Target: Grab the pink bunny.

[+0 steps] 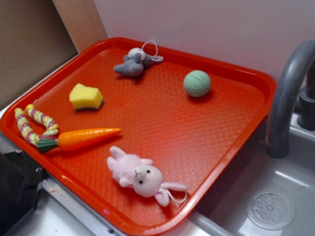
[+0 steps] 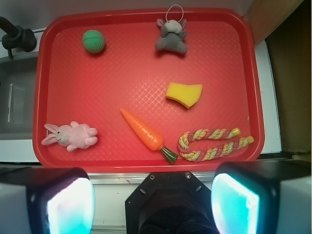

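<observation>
Red textured tray [image 2: 146, 63] sits over a grey sink, its middle bare. Fluffy pink bunny [image 2: 70, 136] lies by the near rim, clear of the smooth orange carrot [image 2: 144, 130], rope ring [image 2: 214, 144], yellow sponge [image 2: 184, 94], green ball [image 2: 93, 41] and grey plush [image 2: 171, 36]. Gripper [image 2: 153, 200] hangs above the rim; its fingers seem spread, holding nothing.

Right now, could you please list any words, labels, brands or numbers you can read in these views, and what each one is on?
None: no readable text shows in either view. The red tray, pink bunny, grey plush, green ball, yellow sponge, carrot, rope toy and open gripper bear no lettering.
</observation>
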Tool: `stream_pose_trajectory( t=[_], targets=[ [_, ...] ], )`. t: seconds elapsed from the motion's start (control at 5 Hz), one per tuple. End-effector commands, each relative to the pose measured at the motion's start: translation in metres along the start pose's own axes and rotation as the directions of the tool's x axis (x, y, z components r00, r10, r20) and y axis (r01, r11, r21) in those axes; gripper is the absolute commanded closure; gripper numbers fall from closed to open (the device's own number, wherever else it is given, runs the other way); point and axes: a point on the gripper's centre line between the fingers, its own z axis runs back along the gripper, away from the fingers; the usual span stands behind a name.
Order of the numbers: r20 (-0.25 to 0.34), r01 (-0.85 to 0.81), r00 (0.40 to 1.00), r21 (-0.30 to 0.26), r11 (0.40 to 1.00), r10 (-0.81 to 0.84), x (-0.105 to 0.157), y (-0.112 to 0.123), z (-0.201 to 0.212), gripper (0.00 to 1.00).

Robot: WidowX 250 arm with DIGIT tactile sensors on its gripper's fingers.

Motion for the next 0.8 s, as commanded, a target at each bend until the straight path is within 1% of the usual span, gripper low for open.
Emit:
stream_pose_trajectory(
  t=[0.0, 0.2, 0.4, 0.6],
  targets=[
    [0.000, 0.000, 1.000, 0.000, 1.000, 0.000, 0.000, 0.000, 0.000, 0.00],
    [0.144, 0.250, 0.959, -0.019, 0.968, -0.245, 0.021, -0.011, -0.004, 0.00],
    [0.227, 0.485, 0.851, 0.006, 0.875, -0.473, 0.036, -0.047, -0.006, 0.00],
    [0.261, 0.688, 0.692, 0.046, 0.725, -0.673, 0.038, -0.091, -0.014, 0.00]
  ],
)
